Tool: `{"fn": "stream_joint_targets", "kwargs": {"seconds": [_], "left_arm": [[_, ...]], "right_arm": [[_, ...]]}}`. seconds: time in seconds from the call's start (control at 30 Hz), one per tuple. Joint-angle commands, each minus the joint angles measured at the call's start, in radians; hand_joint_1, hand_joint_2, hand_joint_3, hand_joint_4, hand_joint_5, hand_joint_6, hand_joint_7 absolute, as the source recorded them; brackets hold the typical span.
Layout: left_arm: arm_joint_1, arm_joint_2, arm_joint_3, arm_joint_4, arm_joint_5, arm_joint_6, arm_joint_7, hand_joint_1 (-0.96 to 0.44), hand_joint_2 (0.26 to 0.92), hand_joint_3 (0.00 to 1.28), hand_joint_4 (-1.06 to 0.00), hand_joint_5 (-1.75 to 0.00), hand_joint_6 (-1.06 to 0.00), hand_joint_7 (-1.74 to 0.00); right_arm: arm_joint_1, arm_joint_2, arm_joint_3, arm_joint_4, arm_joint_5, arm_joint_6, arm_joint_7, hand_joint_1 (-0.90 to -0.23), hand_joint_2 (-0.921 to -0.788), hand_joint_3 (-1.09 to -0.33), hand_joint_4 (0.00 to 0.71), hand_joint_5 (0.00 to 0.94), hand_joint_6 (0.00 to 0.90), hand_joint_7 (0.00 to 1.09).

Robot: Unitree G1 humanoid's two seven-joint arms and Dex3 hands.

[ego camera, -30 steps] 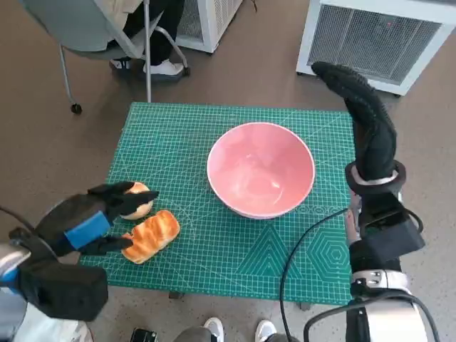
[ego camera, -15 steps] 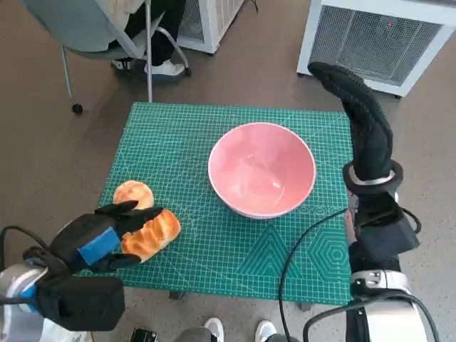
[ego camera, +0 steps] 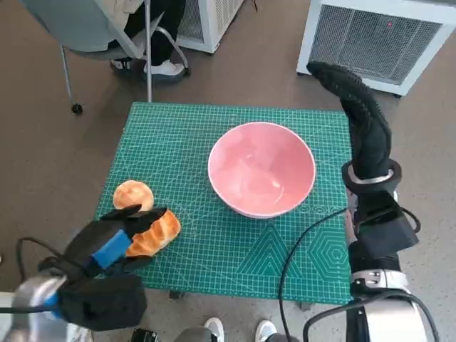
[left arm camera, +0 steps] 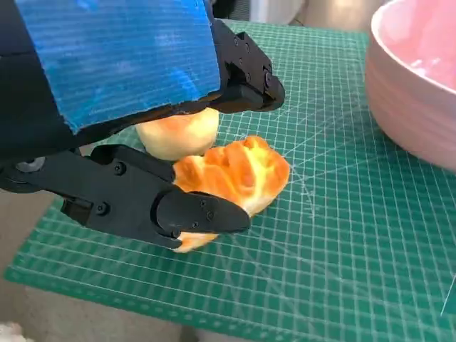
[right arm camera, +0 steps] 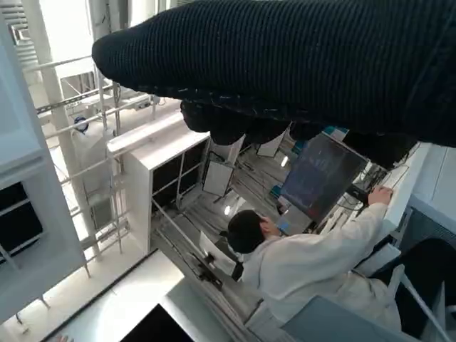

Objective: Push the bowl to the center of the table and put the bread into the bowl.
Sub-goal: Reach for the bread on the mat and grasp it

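Note:
The pink bowl stands on the green cutting mat, slightly right of its middle, and shows again in the left wrist view. A long golden bread lies near the mat's front left, with a round bun just behind it. My left hand covers the long bread's left end. In the left wrist view its black fingers straddle the bread, which still lies on the mat beside the bun. My right hand is raised past the mat's right edge, stretched out and holding nothing.
A white slatted unit stands on the floor behind the table's right corner. At the back left a person's feet rest beside a chair. A black cable crosses the mat's front right. The right wrist view shows a person at a screen.
My left hand has drawn back toward the table's front, off the round bun and onto the long bread; the bun is now uncovered. Bowl, breads and right hand stay where they were.

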Motion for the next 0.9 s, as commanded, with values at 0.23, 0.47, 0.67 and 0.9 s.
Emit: {"fn": "stream_joint_targets", "kwargs": {"seconds": [0.23, 0.47, 0.67, 0.9], "left_arm": [[0.013, -0.076, -0.047, 0.025, 0.080, 0.039, 0.091, -0.49, 0.921, 0.23, -0.35, -0.01, -0.36, 0.00], [0.018, -0.128, -0.084, 0.077, 0.128, 0.047, 0.175, -0.48, 0.921, 0.23, -0.37, -0.02, -0.35, 0.00], [0.028, -0.178, -0.106, 0.114, 0.165, 0.055, 0.252, -0.45, 0.921, 0.22, -0.40, -0.02, -0.37, -0.01], [0.052, -0.223, -0.133, 0.155, 0.201, 0.058, 0.322, -0.40, 0.921, 0.13, -0.49, -0.04, -0.43, -0.03]], "right_arm": [[0.027, -0.001, 0.000, 0.018, 0.024, 0.009, 0.005, -0.596, -0.921, -0.762, 0.367, 0.000, 0.185, 0.38], [0.029, 0.005, 0.002, 0.021, 0.028, 0.006, 0.004, -0.596, -0.921, -0.761, 0.368, 0.001, 0.186, 0.38], [0.031, 0.009, 0.006, 0.021, 0.040, 0.007, 0.009, -0.600, -0.921, -0.759, 0.369, 0.001, 0.187, 0.38], [0.034, 0.011, 0.008, 0.021, 0.045, 0.008, 0.010, -0.583, -0.921, -0.761, 0.372, 0.002, 0.187, 0.37]]}}
